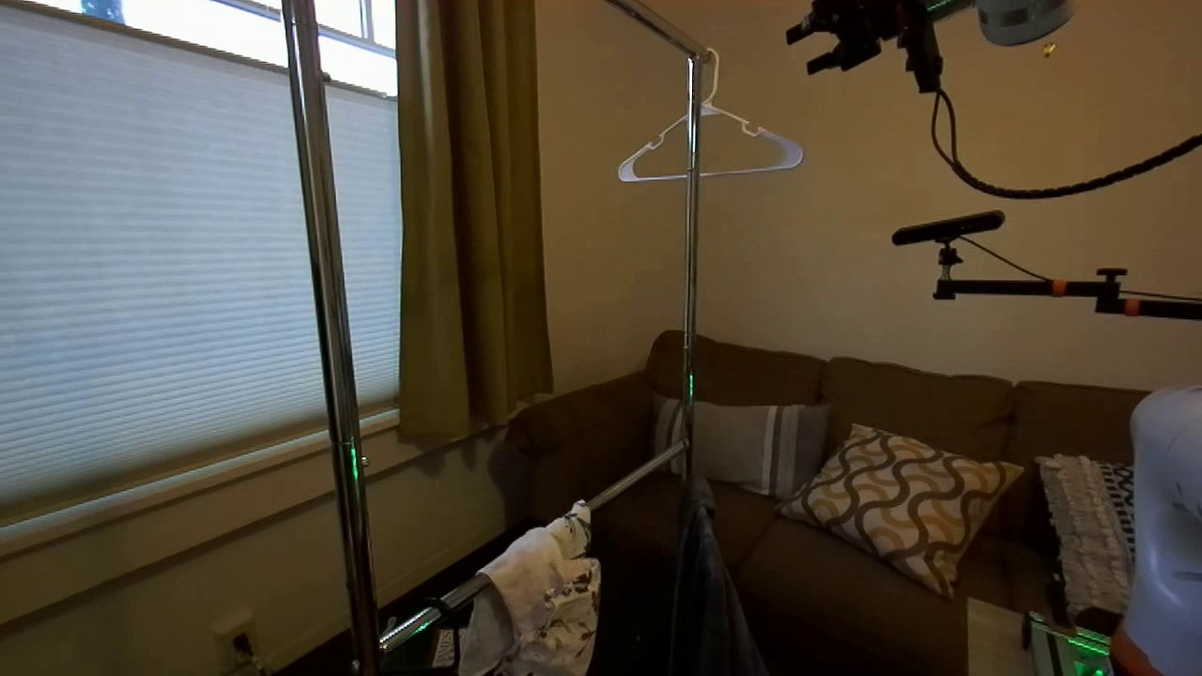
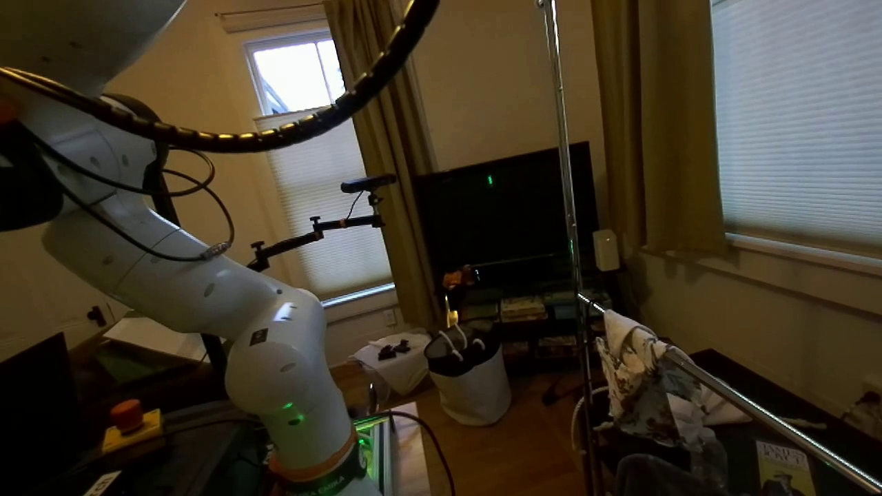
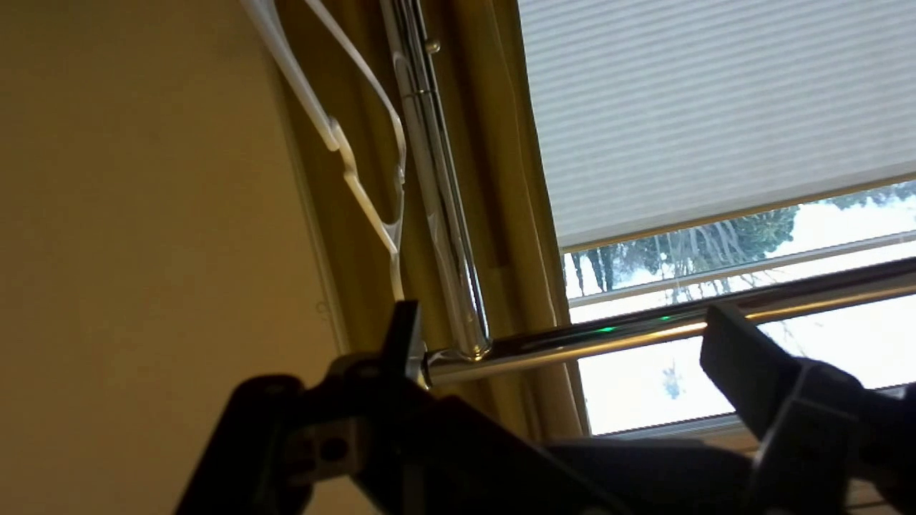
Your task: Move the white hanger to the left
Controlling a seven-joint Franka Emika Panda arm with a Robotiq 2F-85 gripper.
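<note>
Thin white triangular plastic hanger (image 1: 714, 111) looks smooth, and the silver tubular metal rack (image 1: 691, 282) is super shiny. Black two-fingered hand (image 3: 564, 312) is pretty matt; the curvy white robot arm (image 2: 207, 293) has a smooth, slightly glossy shell. Long olive cloth curtain (image 1: 474, 216) and boxy brown fabric sofa (image 1: 817, 568) both look matt, fringed cream textile (image 1: 1080, 535) looks kinda rough, flat brown wood floor (image 2: 527, 444) looks smooth.

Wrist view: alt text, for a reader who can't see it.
A white hanger, upside down in this picture, its hook end partly hidden behind the open black gripper. Beside it, a chrome rack; behind, a curtain and a window blind.
</note>
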